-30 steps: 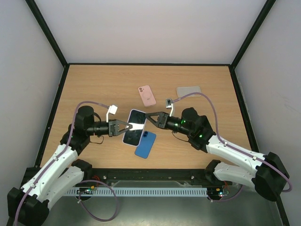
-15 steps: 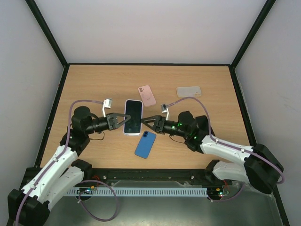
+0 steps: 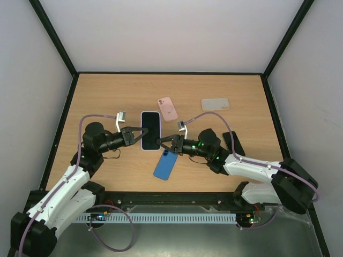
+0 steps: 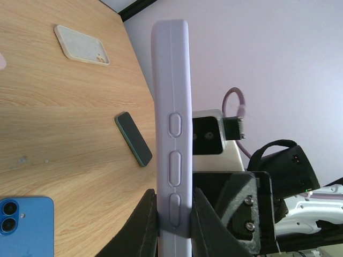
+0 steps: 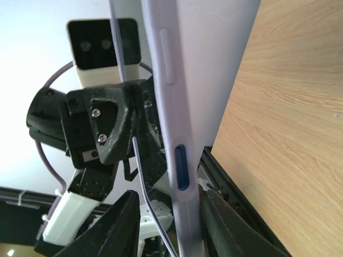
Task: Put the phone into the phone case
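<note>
Hanging between the two arms, the phone (image 3: 151, 128) is held screen-up and seems to be lifted off the table (image 3: 107, 96). It is wrapped in the lilac case (image 4: 171, 107), whose rim is seen all round the dark glass. From above, the phone looks already seated in it, though a fully snapped fit cannot be confirmed.

Its long axis is pointed away from the arm bases, toward the far edge of the table. The left long edge, about its middle, is clamped firmly by the left gripper (image 3: 140, 135), with the side buttons shown just above the fingers in the left wrist view. The near right corner is straddled by the right gripper (image 3: 159, 142). A gap is visible beside one of its fingers, so whether it is pressing or only bracketing the edge cannot be told.

The right arm is judged the nearer to that loose corner, so any final squeeze would be made there, across the short axis.

A blue phone (image 3: 166, 164) is lying on the table just beneath, and a dark phone (image 3: 234, 143) is well apart to the right.
</note>
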Motion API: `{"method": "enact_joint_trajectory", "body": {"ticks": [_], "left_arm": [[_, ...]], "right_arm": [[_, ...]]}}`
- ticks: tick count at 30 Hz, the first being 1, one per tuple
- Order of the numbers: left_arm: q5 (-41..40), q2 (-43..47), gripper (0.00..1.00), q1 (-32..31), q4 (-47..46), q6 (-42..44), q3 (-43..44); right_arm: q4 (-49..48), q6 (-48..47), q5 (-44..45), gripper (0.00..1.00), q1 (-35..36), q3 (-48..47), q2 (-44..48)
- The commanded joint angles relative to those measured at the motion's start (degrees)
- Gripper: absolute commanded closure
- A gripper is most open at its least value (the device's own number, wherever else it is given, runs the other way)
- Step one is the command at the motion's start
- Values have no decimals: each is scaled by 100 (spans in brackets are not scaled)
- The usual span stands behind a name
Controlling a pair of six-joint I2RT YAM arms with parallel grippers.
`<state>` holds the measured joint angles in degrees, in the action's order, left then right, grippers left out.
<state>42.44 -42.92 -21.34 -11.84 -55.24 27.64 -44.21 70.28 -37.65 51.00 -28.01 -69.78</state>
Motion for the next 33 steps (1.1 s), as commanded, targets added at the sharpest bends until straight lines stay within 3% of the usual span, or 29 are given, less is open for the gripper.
{"method": "enact_joint_trajectory", "body": {"ticks": [1,8,15,26,30,33], "left_arm": [[-86,32,97,7,-468,-44,5],[-250,6,97,7,-196,106,39],[-239,-14,95,7,-108,118,41],[-304,4,54,16,531,276,-45],[-520,29,29,32,948,461,-11],[-889,67,6,34,1424,678,112]], "right_arm": [[-481,138,-92,73,32,-41,-109],[-565,217,11,97,24,-14,-190],[-637,282,243,98,32,29,-218],[-488,148,682,98,-87,-56,-368],[-339,26,671,98,-300,-193,-520],[-76,-198,706,98,-429,-381,-689]]}}
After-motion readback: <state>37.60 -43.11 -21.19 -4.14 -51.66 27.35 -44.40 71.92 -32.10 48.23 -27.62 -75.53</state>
